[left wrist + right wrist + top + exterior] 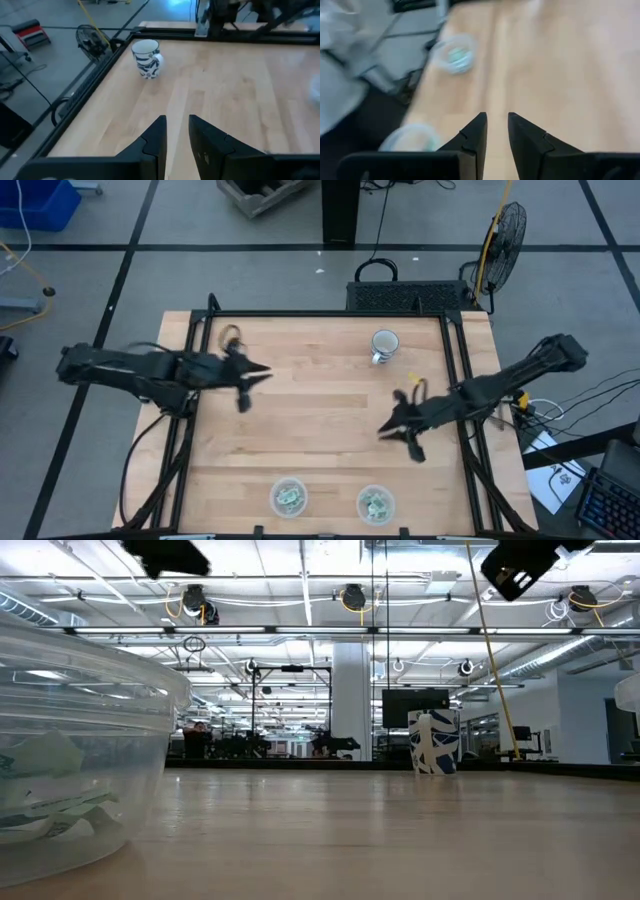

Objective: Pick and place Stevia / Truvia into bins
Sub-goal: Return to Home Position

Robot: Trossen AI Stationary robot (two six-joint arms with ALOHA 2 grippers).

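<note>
The Stevia sachets (288,498) lay inside the two clear tubs (374,502), none visible on the bare wood or between either arm's fingers. The right gripper (388,428) hovered nearer, tubs ahead of its slightly parted, empty fingers (472,137); the left gripper (258,374), likewise ajar, pointed toward the mug (146,58)

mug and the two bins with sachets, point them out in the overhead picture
mug (384,344), high view, on its open top
left bin (288,497), high view, on the sachets lying inside it
right bin (375,503), high view, on the sachets lying inside it
</note>
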